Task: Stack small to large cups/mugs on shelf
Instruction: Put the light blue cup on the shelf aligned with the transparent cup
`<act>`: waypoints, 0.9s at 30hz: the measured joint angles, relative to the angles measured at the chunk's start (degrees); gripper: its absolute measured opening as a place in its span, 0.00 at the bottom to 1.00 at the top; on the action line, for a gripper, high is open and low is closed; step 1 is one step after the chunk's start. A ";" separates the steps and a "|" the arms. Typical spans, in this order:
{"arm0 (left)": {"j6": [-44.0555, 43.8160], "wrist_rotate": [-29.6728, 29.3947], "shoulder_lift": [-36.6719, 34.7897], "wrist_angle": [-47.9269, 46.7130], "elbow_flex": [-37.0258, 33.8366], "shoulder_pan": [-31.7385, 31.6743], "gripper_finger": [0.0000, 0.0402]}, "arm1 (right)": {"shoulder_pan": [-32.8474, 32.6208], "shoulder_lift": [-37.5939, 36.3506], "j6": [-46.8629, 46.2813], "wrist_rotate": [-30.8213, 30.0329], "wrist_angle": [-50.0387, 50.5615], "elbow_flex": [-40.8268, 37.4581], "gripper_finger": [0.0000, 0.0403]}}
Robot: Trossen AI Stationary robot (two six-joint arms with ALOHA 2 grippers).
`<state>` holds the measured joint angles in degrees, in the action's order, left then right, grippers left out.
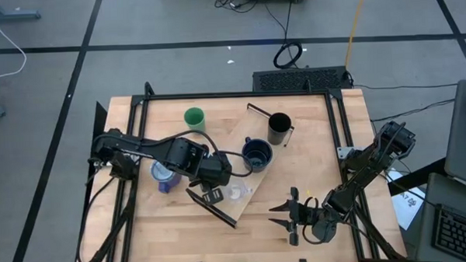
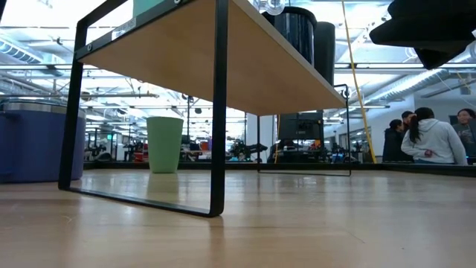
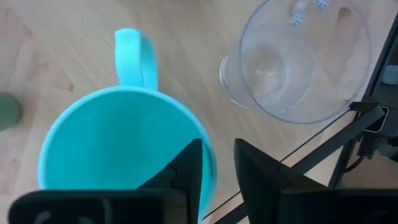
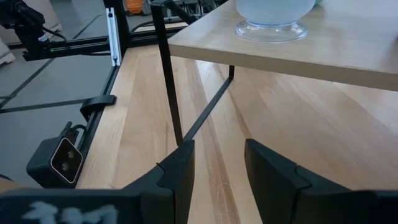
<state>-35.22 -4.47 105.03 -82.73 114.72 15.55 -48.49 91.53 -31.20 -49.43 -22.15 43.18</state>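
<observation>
The shelf [image 1: 237, 139] lies slantwise across the table's middle. On it stand a tall black cup [image 1: 279, 128], a wide dark mug [image 1: 257, 153], the tiny clear cup [image 3: 292, 62] and, beside that, the cyan handled mug [image 3: 118, 149], upright near the shelf's near end. My left gripper [image 3: 217, 158] hangs over the cyan mug, pointing down, open, one finger inside the rim and one outside. The green tumbler [image 1: 194, 117] and the blue-purple mug [image 1: 165, 176] stand on the tabletop. My right gripper [image 1: 290, 216] waits open near the table's front edge, facing the shelf. My left gripper straddles the cyan mug's rim [image 3: 210, 163] a quarter turn round from the handle [image 3: 134, 56], coming from above. A gap shows between the outer finger [image 3: 261, 177] and the wall. Whether the inner finger [image 3: 183, 171] touches the wall, I cannot tell.
The shelf's dark bracket [image 3: 323, 134] runs close beside the clear cup and my left fingers. From table height the shelf [image 2: 186, 52] stands raised on its bracket leg [image 2: 220, 112]. People stand in the room behind, at the right [image 2: 431, 138].
</observation>
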 joint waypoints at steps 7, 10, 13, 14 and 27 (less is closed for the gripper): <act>0.72 0.03 -0.04 0.09 2.19 0.15 0.25 | 0.00 0.00 0.00 0.00 0.00 0.00 0.32; 1.90 0.04 -0.09 0.08 3.80 0.24 0.25 | 0.00 0.00 -0.01 -0.01 0.00 0.00 0.32; 2.30 0.04 -0.09 -0.05 5.21 0.28 0.25 | 0.00 0.00 -0.02 -0.02 -0.02 0.00 0.32; 2.82 0.06 -0.09 -0.16 5.79 0.32 0.25 | 0.00 0.00 -0.01 -0.02 -0.02 0.00 0.32; 16.81 -0.97 -0.35 -1.85 13.18 0.57 0.25 | 0.00 0.00 -0.63 -0.02 -0.05 0.00 0.32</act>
<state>-18.41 -5.44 104.68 -84.58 127.90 16.13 -48.48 91.53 -31.83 -49.45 -22.21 43.18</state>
